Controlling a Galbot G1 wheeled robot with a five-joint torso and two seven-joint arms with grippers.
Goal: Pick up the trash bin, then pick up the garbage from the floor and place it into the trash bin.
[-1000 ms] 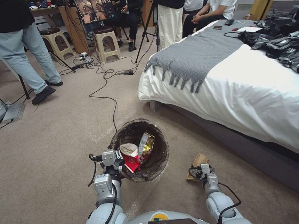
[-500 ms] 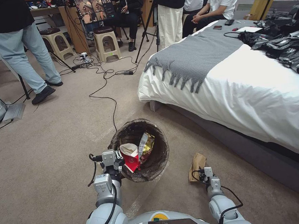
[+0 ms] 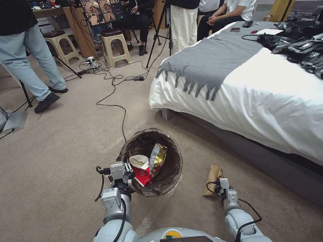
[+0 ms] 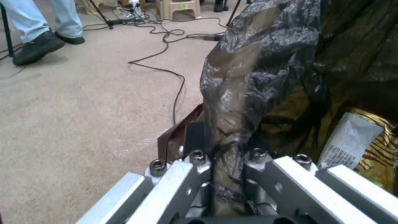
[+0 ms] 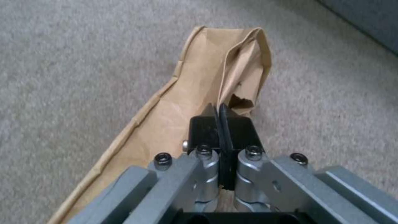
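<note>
While the left tool pinches the near rim of the trash bin — its jaws closed on the dark bag folded over the edge — the bin is held up off the carpet beside the bed. Inside it lie a red-and-white wrapper and a gold snack packet. To the bin's right, the right tool is low at the floor, its jaws pressed together on a fold of the flat brown paper bag — the bag lies lengthwise on the carpet, near the bed's grey base.
</note>
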